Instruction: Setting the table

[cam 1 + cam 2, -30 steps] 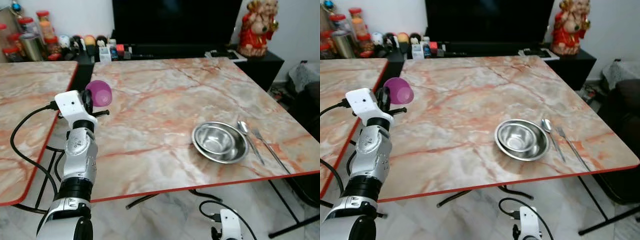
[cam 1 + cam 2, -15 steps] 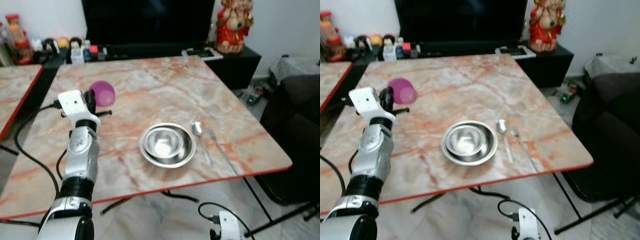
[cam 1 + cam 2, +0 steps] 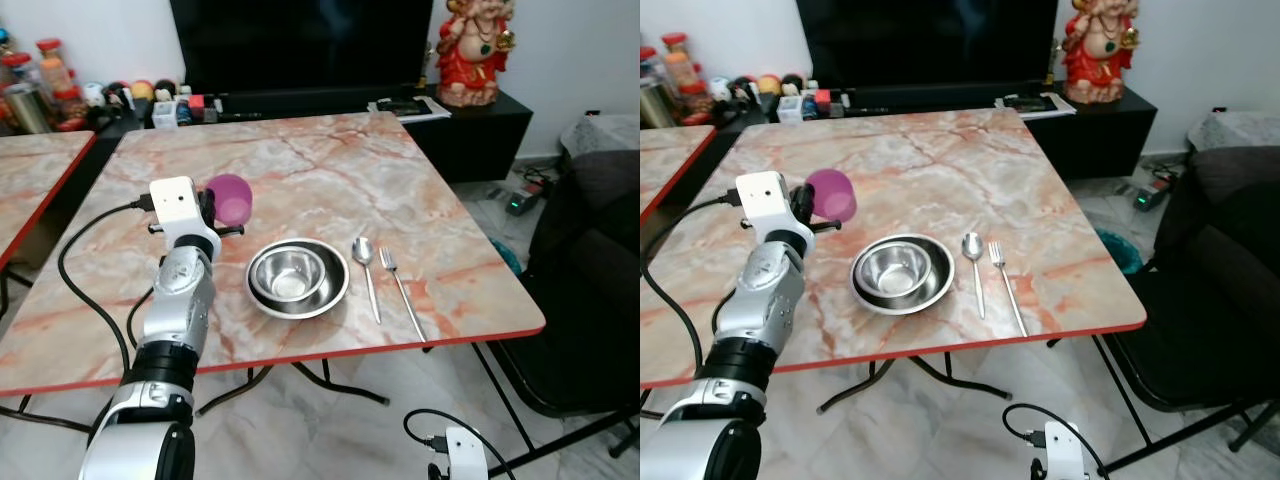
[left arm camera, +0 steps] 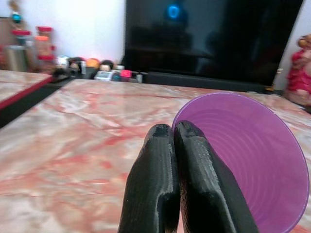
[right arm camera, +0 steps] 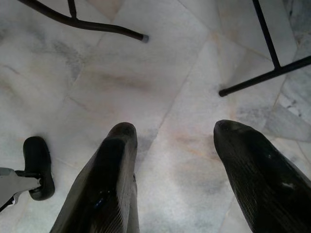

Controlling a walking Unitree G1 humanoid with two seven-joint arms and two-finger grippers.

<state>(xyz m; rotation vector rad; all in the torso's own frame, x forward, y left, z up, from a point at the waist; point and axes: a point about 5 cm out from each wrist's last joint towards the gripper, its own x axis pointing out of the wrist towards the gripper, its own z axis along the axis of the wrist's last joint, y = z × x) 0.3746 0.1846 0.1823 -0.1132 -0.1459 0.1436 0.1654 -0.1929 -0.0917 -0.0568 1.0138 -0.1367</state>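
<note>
My left gripper [image 4: 174, 132] is shut on the rim of a purple plastic cup [image 3: 230, 198], held on its side above the marble table [image 3: 330, 160], just left of and behind a steel bowl [image 3: 297, 277]. The cup's open mouth [image 4: 248, 160] faces the wrist camera. A spoon [image 3: 365, 266] and a fork [image 3: 398, 287] lie side by side right of the bowl. My right gripper [image 5: 175, 145] hangs low with its fingers apart over the floor.
A second marble table [image 3: 35, 190] stands to the left. A dark TV unit [image 3: 300, 50] with jars and small bottles [image 3: 60, 85] and a red statue [image 3: 475, 50] lines the back wall. A dark chair [image 3: 600, 260] stands at the right. Table legs [image 5: 272, 53] cross the tiled floor.
The camera has shifted and the whole table now sits more centred. My left gripper with the cup has come closer to the bowl.
</note>
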